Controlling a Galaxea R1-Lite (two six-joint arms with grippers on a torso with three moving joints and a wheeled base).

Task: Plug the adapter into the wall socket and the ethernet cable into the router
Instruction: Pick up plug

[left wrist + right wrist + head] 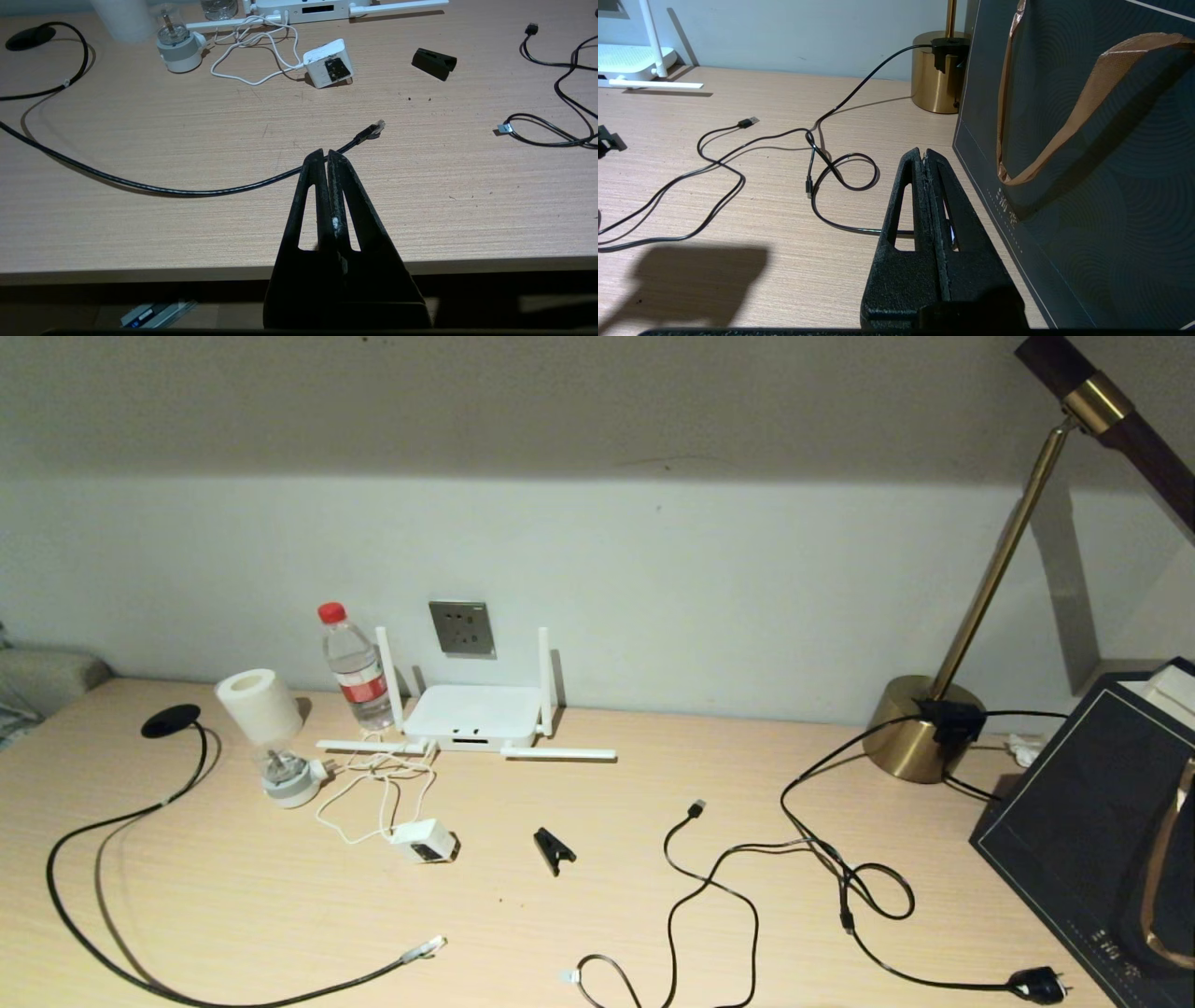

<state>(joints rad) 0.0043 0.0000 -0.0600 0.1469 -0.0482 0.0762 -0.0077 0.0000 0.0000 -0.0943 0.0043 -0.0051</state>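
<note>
Ethernet cable [280,994] connector tip points toward the USB plug.

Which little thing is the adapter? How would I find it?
Find the white router against the wall. In front of it, on the wooden desk, lies the adapter: a small white cube. Only it has one dark face and a thin white cord.

I count one router [474,714] with four antennas, one wall socket [462,628], one adapter [425,841], one ethernet cable [233,989]. One water bottle [356,666], one brass lamp [934,728], one small black clip [554,850], one dark paper bag [1092,821]. Two more black cords: one USB cable [691,896], one black-plug cord [878,896].
</note>
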